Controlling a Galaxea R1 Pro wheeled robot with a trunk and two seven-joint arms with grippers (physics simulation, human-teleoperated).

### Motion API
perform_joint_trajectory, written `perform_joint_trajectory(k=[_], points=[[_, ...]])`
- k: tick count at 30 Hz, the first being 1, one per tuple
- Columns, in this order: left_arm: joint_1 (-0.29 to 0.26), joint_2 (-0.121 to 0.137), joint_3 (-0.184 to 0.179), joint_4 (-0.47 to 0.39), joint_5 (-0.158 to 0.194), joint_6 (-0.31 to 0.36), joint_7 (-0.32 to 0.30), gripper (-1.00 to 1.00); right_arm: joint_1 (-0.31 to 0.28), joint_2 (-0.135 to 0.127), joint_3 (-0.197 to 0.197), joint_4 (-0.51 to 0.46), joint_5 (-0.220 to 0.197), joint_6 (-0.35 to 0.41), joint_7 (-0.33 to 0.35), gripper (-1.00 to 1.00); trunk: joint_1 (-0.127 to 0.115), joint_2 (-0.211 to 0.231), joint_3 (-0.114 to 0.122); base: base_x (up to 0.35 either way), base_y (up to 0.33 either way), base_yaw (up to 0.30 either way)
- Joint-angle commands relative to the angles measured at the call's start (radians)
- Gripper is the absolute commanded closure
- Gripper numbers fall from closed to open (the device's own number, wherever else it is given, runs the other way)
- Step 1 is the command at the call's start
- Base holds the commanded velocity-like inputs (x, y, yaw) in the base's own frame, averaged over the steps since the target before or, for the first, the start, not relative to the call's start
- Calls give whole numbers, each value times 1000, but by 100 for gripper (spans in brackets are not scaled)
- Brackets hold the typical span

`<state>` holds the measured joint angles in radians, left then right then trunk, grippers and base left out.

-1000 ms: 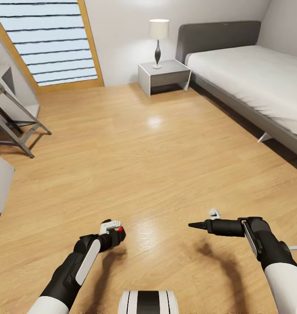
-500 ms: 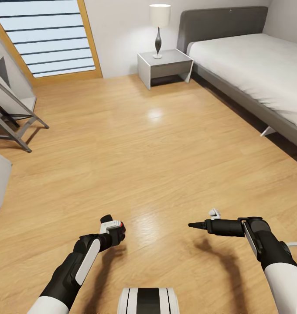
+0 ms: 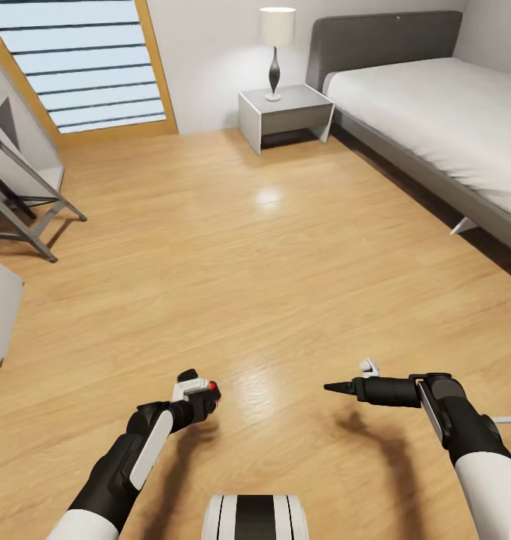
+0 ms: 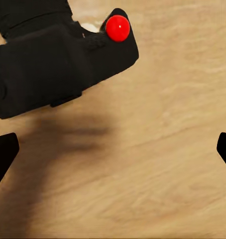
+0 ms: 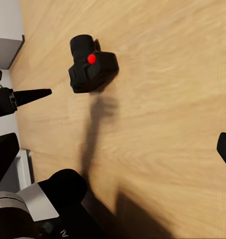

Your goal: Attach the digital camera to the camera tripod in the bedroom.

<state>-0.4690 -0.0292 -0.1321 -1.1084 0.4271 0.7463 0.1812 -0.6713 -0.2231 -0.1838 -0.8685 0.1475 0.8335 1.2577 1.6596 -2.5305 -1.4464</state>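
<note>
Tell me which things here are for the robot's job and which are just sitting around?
For the job:
digital camera
left gripper, carrying it

Just sitting around:
bed
nightstand
lamp

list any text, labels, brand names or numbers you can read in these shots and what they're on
"A": a lone white letter on the dark robot arm link, cut off at the picture's edge, so the rest cannot be read.
The digital camera shows a red dot, no lettering.
Nothing legible on the nightstand, lamp or bed.
</note>
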Motion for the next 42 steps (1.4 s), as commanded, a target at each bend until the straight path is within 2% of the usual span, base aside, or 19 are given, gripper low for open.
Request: perform_joint_trajectory(k=[1, 13, 22, 31, 42], points=[[0, 0, -1, -6, 11, 4, 9, -100, -1, 1, -3, -1, 10, 7, 9, -100, 0, 0, -1, 0, 259, 0], [0, 2, -1, -17, 10, 6, 9, -100, -1, 1, -3, -1, 10, 7, 9, -100, 0, 0, -1, 0, 266, 0], [0, 3, -1, -18, 10, 7, 9, -100, -1, 1, -3, -1, 10, 7, 9, -100, 0, 0, -1, 0, 58, 0], [0, 2, -2, -17, 10, 7, 9, -100, -1, 1, -3, -1, 10, 7, 9, -100, 0, 0, -1, 0, 188, 0], [0, 3, -3, -13, 10, 7, 9, -100, -1, -1, -4, -2, 9, 6, 9, -100, 0, 0, -1, 0, 20, 0]])
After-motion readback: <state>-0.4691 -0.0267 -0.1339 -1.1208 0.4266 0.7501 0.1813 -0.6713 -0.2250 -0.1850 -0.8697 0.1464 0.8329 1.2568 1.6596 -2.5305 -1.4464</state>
